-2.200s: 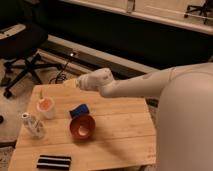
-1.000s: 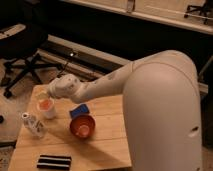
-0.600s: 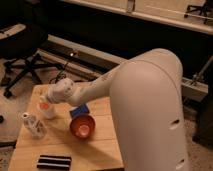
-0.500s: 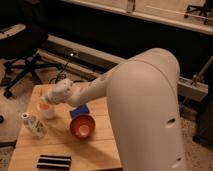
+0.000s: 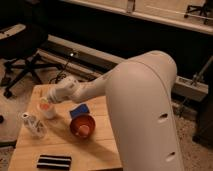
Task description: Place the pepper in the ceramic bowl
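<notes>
I read table: pale matt wood planks | ceramic bowl: glossy rust-orange glaze | pepper: smooth orange skin | arm: smooth white plastic-looking shell | gripper, over white cup: same finish

The tool has swung left, down over the white cup.

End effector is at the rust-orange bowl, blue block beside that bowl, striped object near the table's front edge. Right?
No: the camera view shows the end effector at the white cup, not the rust-orange bowl. The blue block beside the bowl and striped object near the front edge are right.
</notes>
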Robot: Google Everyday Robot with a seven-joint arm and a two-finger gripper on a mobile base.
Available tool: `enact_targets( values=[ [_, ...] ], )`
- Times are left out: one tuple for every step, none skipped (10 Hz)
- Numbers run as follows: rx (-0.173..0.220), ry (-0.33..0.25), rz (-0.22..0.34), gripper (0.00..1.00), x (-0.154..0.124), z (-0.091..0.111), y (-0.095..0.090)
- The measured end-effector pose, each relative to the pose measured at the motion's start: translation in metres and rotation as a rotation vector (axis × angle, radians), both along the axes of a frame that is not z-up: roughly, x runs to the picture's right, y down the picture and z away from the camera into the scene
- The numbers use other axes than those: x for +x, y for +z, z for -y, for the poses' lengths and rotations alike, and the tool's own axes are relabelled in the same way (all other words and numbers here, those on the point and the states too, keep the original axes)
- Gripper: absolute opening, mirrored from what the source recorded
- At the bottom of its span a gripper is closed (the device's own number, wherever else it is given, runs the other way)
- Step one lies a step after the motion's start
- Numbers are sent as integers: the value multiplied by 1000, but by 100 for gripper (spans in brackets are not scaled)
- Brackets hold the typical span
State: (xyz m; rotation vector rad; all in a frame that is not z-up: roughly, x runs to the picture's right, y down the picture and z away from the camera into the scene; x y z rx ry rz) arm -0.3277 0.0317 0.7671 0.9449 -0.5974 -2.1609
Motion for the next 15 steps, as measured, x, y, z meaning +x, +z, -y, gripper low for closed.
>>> enact_targets(
  values=[
    [-6, -10, 26, 56, 2, 3, 1],
    [-11, -23, 54, 56, 4, 5, 1],
    [-15, -39, 74, 56, 5, 4, 3],
    [-22, -61, 101, 56, 2, 1, 3],
    [-35, -86, 128, 56, -3, -6, 5],
    [-42, -101, 142, 56, -5, -10, 6],
    [-51, -120, 160, 56, -10, -14, 8],
    [-58, -134, 172, 56, -13, -16, 11],
    [-63, -145, 180, 56, -14, -17, 15],
    [-69, -152, 186, 56, -14, -17, 18],
    [-78, -159, 192, 56, -14, -17, 22],
    [-85, -163, 194, 56, -13, -18, 24],
    [-92, -165, 194, 56, -12, -18, 27],
    [-99, -166, 193, 56, -11, -19, 30],
    [-106, -167, 192, 56, -11, -20, 33]
  ],
)
